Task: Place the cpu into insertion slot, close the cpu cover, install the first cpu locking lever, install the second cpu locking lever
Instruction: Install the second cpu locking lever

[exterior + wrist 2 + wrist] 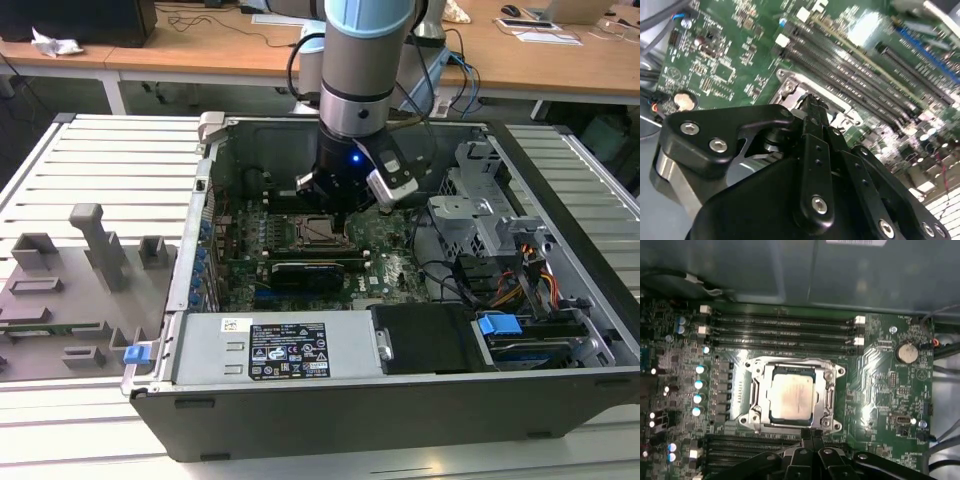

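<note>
In the first wrist view the cpu (790, 397), a silvery square chip, lies flat in the insertion slot (749, 418) on the green board. The cpu cover (760, 390), a silver frame, lies down around the chip. My gripper (812, 436) is shut with nothing between its fingers, at the socket's edge beside the memory slots. In the second wrist view its black fingertips (812, 105) sit close over a silver corner of the socket (789, 87). The exterior view has the gripper (345, 212) low inside the open case, just above the socket (318, 232). I cannot make out the locking levers' positions.
Long black memory slots (780, 327) flank the socket on two sides. A black card (305, 272) lies across the board nearer the camera. A metal drive cage (470, 205) and cables (520, 275) fill the exterior view's right. A grey fixture tray (70, 290) lies left of the case.
</note>
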Available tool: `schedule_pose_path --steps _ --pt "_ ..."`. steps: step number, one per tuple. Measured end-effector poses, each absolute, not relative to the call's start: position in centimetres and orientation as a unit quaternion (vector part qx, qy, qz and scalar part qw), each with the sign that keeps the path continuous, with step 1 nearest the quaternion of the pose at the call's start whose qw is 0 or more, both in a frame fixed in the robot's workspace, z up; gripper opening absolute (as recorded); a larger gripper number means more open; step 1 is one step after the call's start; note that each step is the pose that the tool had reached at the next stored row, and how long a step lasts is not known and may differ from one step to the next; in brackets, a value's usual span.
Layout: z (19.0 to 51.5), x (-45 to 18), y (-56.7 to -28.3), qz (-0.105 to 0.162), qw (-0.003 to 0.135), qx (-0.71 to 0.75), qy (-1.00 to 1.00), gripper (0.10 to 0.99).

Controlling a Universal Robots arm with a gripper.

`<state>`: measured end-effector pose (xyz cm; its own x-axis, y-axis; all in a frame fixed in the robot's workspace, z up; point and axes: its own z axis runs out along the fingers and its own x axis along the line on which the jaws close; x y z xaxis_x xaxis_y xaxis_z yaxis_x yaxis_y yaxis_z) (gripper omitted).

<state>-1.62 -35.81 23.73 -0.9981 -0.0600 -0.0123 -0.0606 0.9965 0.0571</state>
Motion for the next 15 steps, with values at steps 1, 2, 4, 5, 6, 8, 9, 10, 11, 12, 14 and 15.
schedule_pose_path --steps 1,2,4,5,6,8,9,10,11,12,14,15 --pt "23.7 -1.6 -36.0 0.034 0.004 -0.03 0.999 0.106" --pt "23.7 -1.6 -36.2 0.039 0.004 -0.03 0.999 0.106" --pt "23.7 -1.6 -36.8 0.047 0.004 -0.03 0.998 0.106" --pt "23.7 -1.8 -37.1 0.048 0.004 -0.03 0.998 0.106" --pt "23.7 -2.1 -37.2 0.049 0.004 -0.03 0.998 0.106" --pt "23.6 -3.1 -37.4 0.049 0.004 -0.03 0.998 0.106" --pt "23.6 -3.5 -37.4 0.05 0.004 -0.03 0.998 0.106" --pt "23.6 -3.9 -37.4 0.05 0.004 -0.03 0.998 0.106" --pt "23.5 -4.5 -37.4 0.05 0.004 -0.03 0.998 0.106" --pt "23.4 -4.9 -37.4 0.05 0.004 -0.03 0.998 0.106" --pt "23.0 -5.3 -37.4 0.051 0.004 -0.031 0.998 0.106" --pt "22.8 -5.4 -37.4 0.051 0.004 -0.031 0.998 0.106"
